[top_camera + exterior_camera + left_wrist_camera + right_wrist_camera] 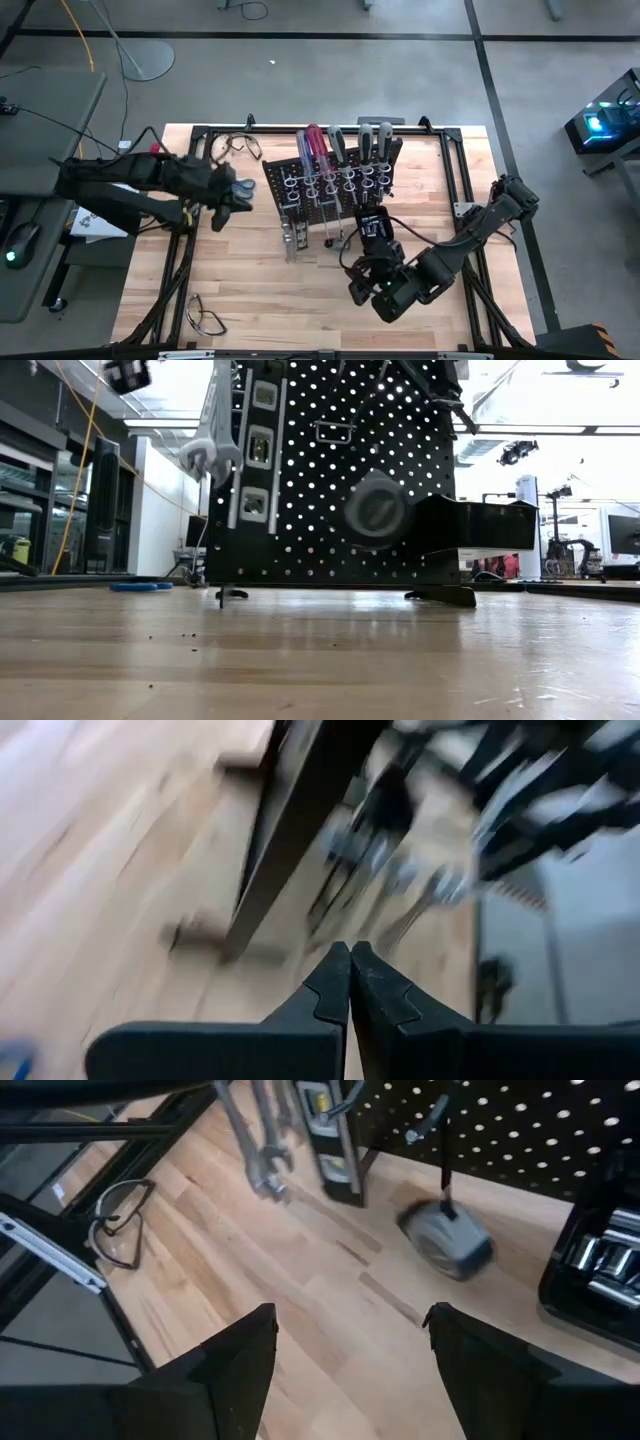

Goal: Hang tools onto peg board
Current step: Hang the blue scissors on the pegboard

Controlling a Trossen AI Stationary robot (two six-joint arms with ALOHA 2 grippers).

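Now we are hanging tools on the peg board (340, 185); right gripper (350, 1345) spread, holding nothing, left gripper (350, 982) pressed together.
Grey round tool (447, 1237) is dangling from a hook on the board's face just above the counter (300, 1290): probably rigid, heavyish; grip its body.

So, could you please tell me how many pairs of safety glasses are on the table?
2: one pair at the table's far edge, left of the peg board; another near the front-left corner.

Around my wooden table (260, 290) lay a grey concrete floor (330, 80) crossed by dark lines; beyond it, bright ceiling lights (170, 422) shone over distant equipment.
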